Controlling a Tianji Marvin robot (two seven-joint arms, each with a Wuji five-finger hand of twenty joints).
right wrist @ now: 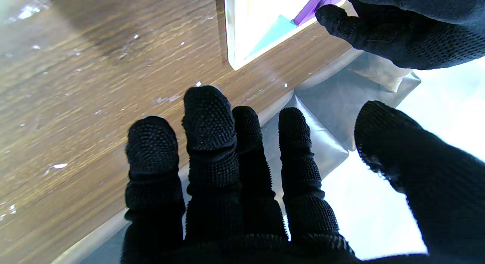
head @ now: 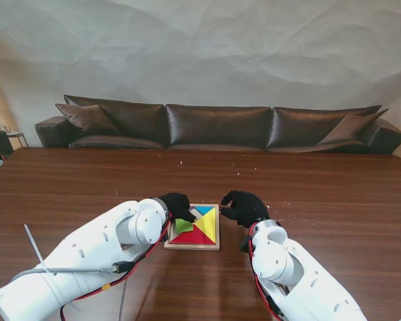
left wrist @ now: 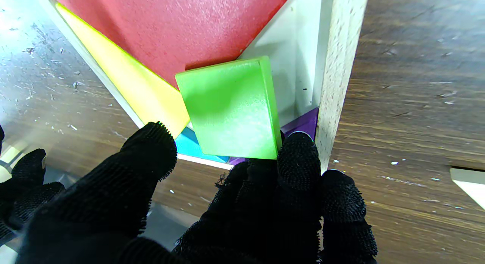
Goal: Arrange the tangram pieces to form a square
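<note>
A wooden tray (head: pixel 214 246) lies on the table just in front of me. In it sit a red triangle (head: pixel 194 235), a yellow triangle (head: pixel 208 224) and a blue triangle (head: pixel 202 210). A green square (left wrist: pixel 231 108) rests tilted over the tray's left part, overlapping the red piece. A purple piece (left wrist: pixel 303 122) shows under it by the tray wall (left wrist: pixel 337 67). My left hand (head: pixel 176 206) is at the tray's far left corner, fingertips (left wrist: pixel 297 154) against the green square's edge and thumb (left wrist: pixel 149 150) apart from it. My right hand (head: pixel 244 207) hovers beside the tray's far right corner, fingers spread, holding nothing.
The dark wooden table (head: pixel 334 200) stretches wide on both sides, scattered with small pale specks. A brown leather sofa (head: pixel 220 124) stands behind its far edge. Red and grey cables (head: pixel 113 271) hang along my left arm near me.
</note>
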